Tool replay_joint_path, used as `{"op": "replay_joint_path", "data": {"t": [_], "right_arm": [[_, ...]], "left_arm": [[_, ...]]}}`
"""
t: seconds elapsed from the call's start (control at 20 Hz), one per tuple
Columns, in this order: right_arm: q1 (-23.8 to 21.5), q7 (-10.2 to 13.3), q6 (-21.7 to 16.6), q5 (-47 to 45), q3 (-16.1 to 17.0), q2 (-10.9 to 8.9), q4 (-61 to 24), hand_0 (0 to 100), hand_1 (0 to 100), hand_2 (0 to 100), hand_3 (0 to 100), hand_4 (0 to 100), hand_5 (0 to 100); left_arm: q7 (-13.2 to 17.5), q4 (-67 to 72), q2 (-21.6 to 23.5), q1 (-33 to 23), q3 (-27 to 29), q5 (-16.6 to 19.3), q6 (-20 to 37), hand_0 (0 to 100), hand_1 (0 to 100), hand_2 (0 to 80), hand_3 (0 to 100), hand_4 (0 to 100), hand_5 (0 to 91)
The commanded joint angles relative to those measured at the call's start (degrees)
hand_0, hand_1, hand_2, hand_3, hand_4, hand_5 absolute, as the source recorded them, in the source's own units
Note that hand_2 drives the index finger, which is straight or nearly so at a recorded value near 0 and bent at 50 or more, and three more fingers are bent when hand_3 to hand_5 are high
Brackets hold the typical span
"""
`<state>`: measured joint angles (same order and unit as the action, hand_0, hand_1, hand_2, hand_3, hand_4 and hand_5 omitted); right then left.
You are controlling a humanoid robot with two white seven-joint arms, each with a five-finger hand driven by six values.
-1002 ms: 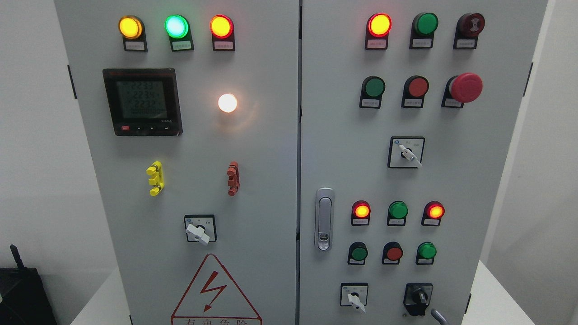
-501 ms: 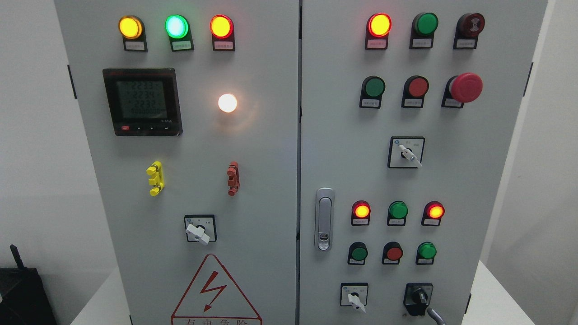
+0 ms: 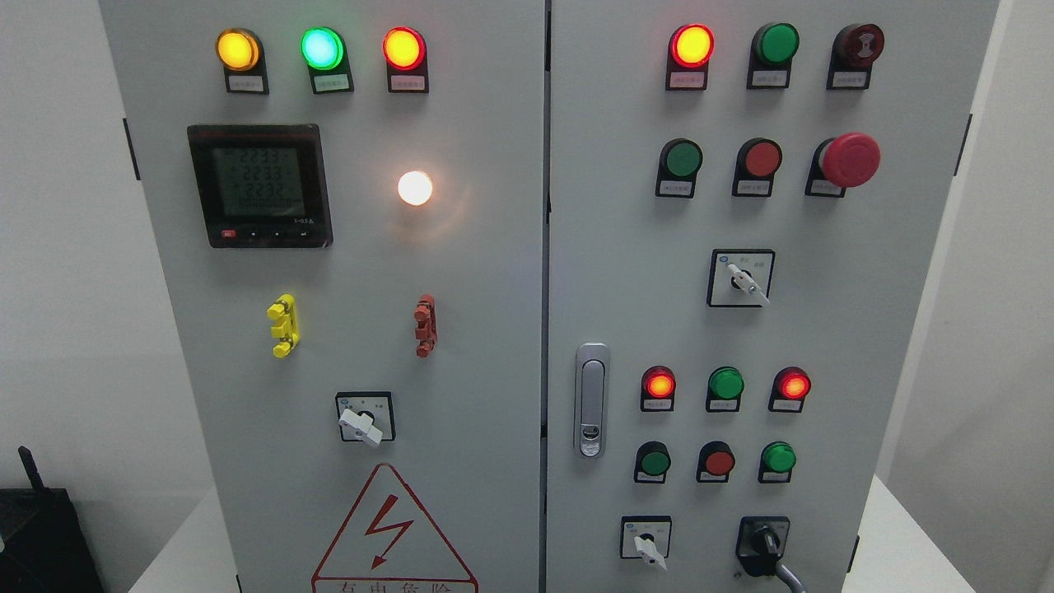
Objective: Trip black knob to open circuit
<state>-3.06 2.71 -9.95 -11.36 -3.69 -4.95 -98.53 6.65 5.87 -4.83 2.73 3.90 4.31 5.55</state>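
With the black rotary knob (image 3: 764,543) low on the grey cabinet's right door (image 3: 823,329) and only one grey fingertip (image 3: 792,576) touching it, grip unclear, the hand should seat squarely before twisting.

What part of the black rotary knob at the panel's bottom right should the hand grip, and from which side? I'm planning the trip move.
Probably pinch the raised bar across the black rotary knob, fingers on its two flat sides, coming straight at the grey cabinet door; the bar juts toward the camera.
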Motion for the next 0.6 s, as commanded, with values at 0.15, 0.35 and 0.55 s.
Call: {"op": "replay_joint_path", "data": {"t": [0.15,0.35,0.55], "right_arm": [[0.2,0.0,-0.1,0.3,-0.5,0.11,0.0,0,11,0,95,84,67],[0.1,-0.1,-0.2,0.3,-0.7,0.2,-0.1,0,11,0,95,84,66],[0.1,-0.1,-0.2,0.3,-0.7,0.29,-0.1,0,11,0,95,83,66]], "left_arm": [[0.0,-1.1,0.0,0.0,0.1,0.0,0.0,12,39,0.0,0,0,0.0],[0.0,-1.1,0.0,0.0,0.0,0.0,0.0,12,39,0.0,0,0,0.0],[0.0,-1.1,0.0,0.0,0.0,0.0,0.0,12,39,0.0,0,0,0.0]]}}
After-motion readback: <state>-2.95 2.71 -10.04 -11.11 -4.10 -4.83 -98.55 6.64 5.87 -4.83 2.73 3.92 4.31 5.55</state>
